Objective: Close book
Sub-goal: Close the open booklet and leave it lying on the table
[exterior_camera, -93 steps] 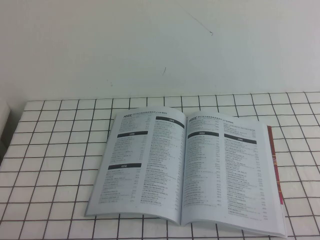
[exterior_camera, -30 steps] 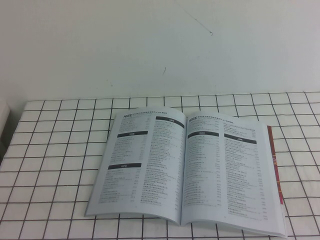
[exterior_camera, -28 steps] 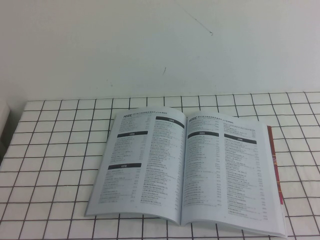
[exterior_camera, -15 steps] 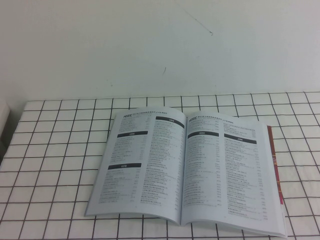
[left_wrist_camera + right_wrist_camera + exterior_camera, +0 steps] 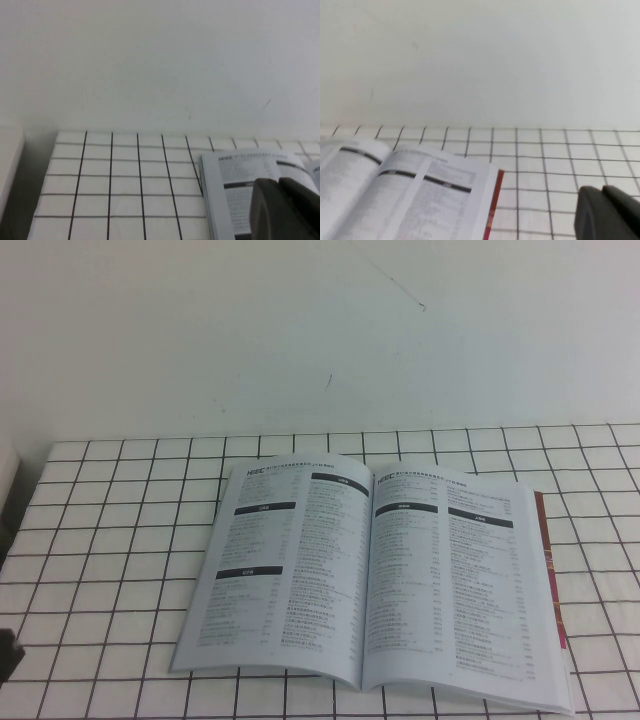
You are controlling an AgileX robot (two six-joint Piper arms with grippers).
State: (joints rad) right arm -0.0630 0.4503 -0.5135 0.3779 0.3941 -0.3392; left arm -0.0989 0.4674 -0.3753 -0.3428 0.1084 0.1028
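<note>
Your left pincer (image 5: 8,648) shows in the high view only as a dark corner at the left border, low over the table (image 5: 110,540) and well apart from the book (image 5: 375,575). In the left wrist view, the left pincer (image 5: 282,210) is a dark mass in front of the book's (image 5: 235,175) near page. You cannot tell from either picture whether it stands wide or narrow, and it holds nothing that you can see.

Your right pincer (image 5: 607,212) appears only in the right wrist view, as a dark shape over bare squares of the table (image 5: 555,170), apart from the book (image 5: 410,195). Here too you cannot tell whether it is wide or narrow.

The book lies open and flat on the table, toward the right of its middle, with both pages of small print and black heading bars facing up. The spine fold runs away from you, and the left page bulges slightly near it. A red cover edge (image 5: 548,570) shows along the outer side of the right page, and the same red cover edge (image 5: 492,205) shows in the right wrist view. The table is white with a black grid of lines, and a plain white wall (image 5: 300,340) rises behind it.
</note>
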